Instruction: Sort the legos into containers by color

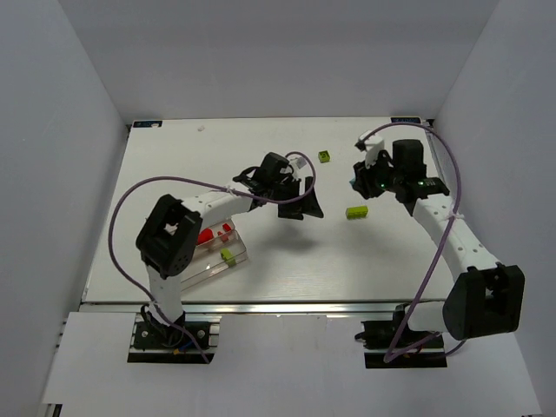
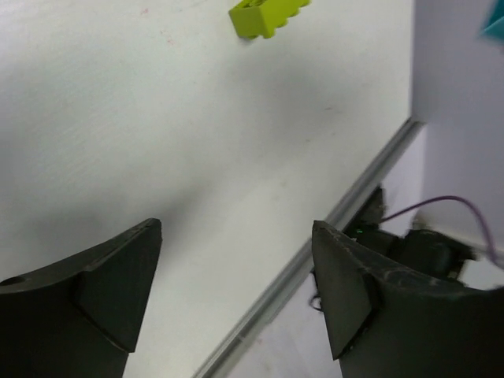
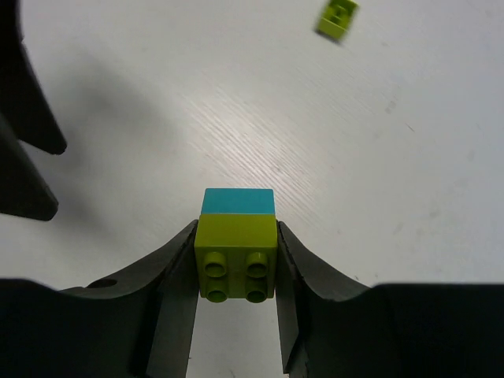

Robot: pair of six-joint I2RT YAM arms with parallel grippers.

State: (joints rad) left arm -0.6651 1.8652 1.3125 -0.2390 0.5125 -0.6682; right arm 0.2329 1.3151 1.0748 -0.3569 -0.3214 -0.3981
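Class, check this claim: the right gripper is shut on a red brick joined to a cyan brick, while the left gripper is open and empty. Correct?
Wrong colour: the right gripper is shut on a lime-green brick, not red, joined to a cyan brick, as the right wrist view shows. The left gripper is open and empty.

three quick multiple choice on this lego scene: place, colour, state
1. The red plastic bricks lie: A in the clear plastic troughs, B loose on the table, C in a gripper.
2. The stacked plastic block in the right gripper is: A red, B lime-green and cyan, C all cyan.
3. The left gripper is: A shut on a brick, B open and empty, C out of view.
Key: A, red shows inside the troughs; B, both colours show at the right wrist; B, it gapes, nothing held.
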